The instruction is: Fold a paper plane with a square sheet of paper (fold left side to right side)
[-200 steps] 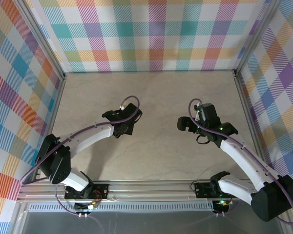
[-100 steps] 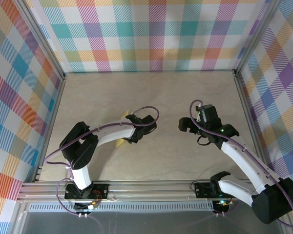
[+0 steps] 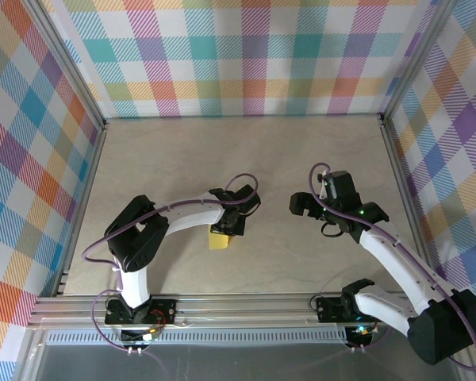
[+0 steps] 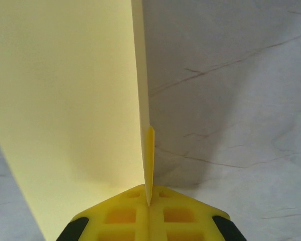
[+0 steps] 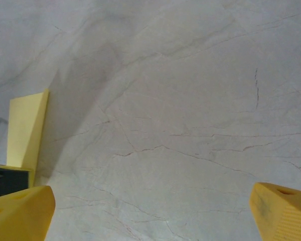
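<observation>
One square sheet of paper (image 3: 219,240), two hands, one bench (image 3: 246,151).
Left hand (image 4: 149,202) pinches the sheet's edge just below centre of the top view; right hand (image 3: 301,205), centre-right, gapes wide, holding nothing.

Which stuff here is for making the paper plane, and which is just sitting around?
For the job: yellow paper sheet, pinched in the shut left hand; open right hand.
Just there: table; checked walls.

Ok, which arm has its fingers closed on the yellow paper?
The left arm's fingers: they're pinched shut on the yellow sheet at its edge. The right arm's fingers stand wide apart over the table, holding nothing.
</observation>
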Controlling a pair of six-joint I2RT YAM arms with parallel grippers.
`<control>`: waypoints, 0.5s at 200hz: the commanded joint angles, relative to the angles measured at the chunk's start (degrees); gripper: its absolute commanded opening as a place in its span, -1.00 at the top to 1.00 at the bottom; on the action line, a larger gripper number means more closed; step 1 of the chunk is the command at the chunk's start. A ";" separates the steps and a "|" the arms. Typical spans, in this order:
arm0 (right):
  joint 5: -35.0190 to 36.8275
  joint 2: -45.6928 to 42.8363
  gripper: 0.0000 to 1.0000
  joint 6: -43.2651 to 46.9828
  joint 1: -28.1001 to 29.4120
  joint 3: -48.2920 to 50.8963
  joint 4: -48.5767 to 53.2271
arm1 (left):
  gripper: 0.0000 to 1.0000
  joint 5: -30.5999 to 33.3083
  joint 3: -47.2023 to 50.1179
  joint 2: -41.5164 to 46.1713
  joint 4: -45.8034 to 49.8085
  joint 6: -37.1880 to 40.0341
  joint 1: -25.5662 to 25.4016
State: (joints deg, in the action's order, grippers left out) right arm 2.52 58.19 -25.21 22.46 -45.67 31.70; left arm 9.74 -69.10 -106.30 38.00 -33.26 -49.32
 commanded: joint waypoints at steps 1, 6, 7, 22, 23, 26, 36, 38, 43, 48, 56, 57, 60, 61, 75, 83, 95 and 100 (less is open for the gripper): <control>-2.41 0.43 -0.98 -0.10 -0.40 0.95 -1.36 | 0.76 -5.65 -1.45 -1.79 -2.46 -1.89 -0.25; -2.59 0.51 -0.98 -0.07 -0.48 1.02 -1.51 | 0.71 -6.27 -1.64 -2.06 -2.64 -1.86 -0.27; -2.60 0.51 -0.97 -0.04 -0.48 1.02 -1.45 | 0.71 -6.42 -1.69 -2.11 -2.74 -1.88 -0.22; -3.42 0.86 -0.98 0.18 -0.67 1.11 -1.53 | 0.61 -8.26 -1.87 -2.35 -3.81 -2.03 -0.23; -3.45 0.91 -0.98 0.13 -0.71 1.11 -1.59 | 0.61 -8.38 -1.89 -2.39 -3.94 -2.10 -0.24; -3.67 0.99 -0.98 0.11 -0.76 1.11 -1.52 | 0.60 -8.69 -1.91 -2.31 -4.20 -2.16 -0.25; -4.29 1.35 -0.98 0.09 -0.92 1.11 -1.56 | 0.55 -9.50 -2.08 -2.24 -4.85 -2.16 -0.17; -4.39 1.47 -0.98 0.08 -0.99 1.11 -1.62 | 0.54 -9.66 -2.11 -2.24 -4.97 -2.14 -0.23; -4.77 1.68 -0.98 0.03 -1.08 1.19 -1.72 | 0.51 -10.00 -2.24 -2.16 -5.19 -2.14 -0.28; -5.24 1.89 -0.98 -0.01 -1.18 1.26 -1.86 | 0.48 -10.32 -2.28 -2.14 -5.38 -2.16 -0.19; -6.01 2.16 -0.98 -0.17 -1.44 1.43 -2.14 | 0.44 -10.97 -2.44 -2.07 -5.64 -2.08 -0.20; -6.07 2.17 -0.98 -0.18 -1.49 1.44 -2.20 | 0.43 -11.06 -2.44 -1.98 -5.69 -2.08 -0.23; -6.41 2.31 -0.98 -0.26 -1.63 1.54 -2.35 | 0.41 -11.36 -2.44 -1.94 -5.92 -2.01 -0.29; -6.57 2.33 -0.98 -0.27 -1.63 1.54 -2.39 | 0.40 -11.47 -2.44 -1.91 -5.96 -1.96 -0.31; -8.53 2.94 -0.98 -0.59 -2.17 1.87 -3.17 | 0.31 -12.87 -2.35 -1.33 -6.91 -1.81 -0.31; -9.69 3.36 -0.98 -0.80 -2.54 2.03 -3.60 | 0.25 -13.57 -2.22 -0.90 -7.33 -1.65 -0.30; -11.30 3.91 -0.98 -1.10 -3.00 2.20 -4.16 | 0.14 -14.73 -1.83 0.14 -8.29 -1.39 -0.17; -11.89 4.15 -0.97 -1.21 -3.21 2.34 -4.37 | 0.11 -15.18 -1.62 0.72 -8.88 -1.30 -0.22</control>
State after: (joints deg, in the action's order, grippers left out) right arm -4.67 61.43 -25.39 20.16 -44.27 29.36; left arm -1.58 -70.19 -107.96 31.33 -35.14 -49.34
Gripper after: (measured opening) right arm 0.989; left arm 0.413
